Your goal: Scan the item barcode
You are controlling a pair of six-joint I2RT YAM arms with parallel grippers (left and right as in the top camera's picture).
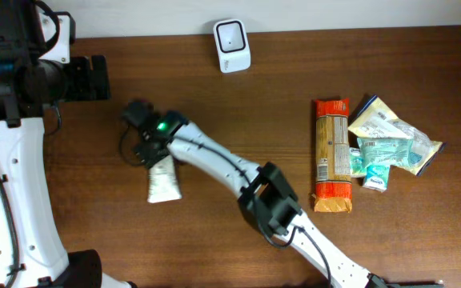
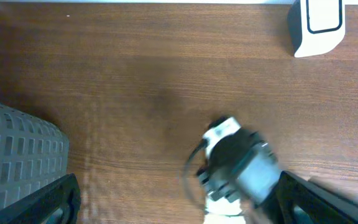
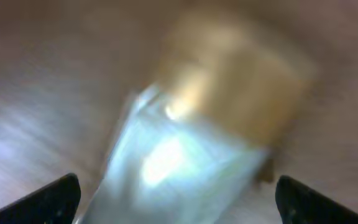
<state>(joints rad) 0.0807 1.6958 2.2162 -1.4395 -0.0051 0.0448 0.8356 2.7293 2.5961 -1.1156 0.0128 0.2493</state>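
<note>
At the far left of the overhead view my left pincer (image 1: 94,78) hangs above the desk (image 1: 238,112) near its back edge. Its own camera shows the dark fingers (image 2: 48,202) spread wide into the two bottom corners with nothing between them. That camera also catches a grey perforated panel (image 2: 17,149) at the left edge, which the overhead shows only a sliver of.

Next comes the right pincer (image 1: 142,132), reached across the desk from the lower right. It sits over the upper end of the white tube (image 1: 164,180), which lies flat left of centre with its lower end free. From above, that top end is hidden under the pincer. The right wrist camera is badly blurred. I make out a pale body (image 3: 179,162) with a golden-brown end beyond it, and the fingers (image 3: 48,199) wide apart in the bottom corners. No barcode is readable in any view. The left wrist camera sees the right arm's wrist (image 2: 241,165) smeared, and only a sliver of the tube cut off at the bottom edge.

The white scanner (image 1: 232,46) stands by the back edge, well apart from the tube; the left wrist view crops it (image 2: 319,25).

Right of it lie an orange pasta pack (image 1: 332,156) and a heap of small packets (image 1: 390,140), seen only from overhead.
</note>
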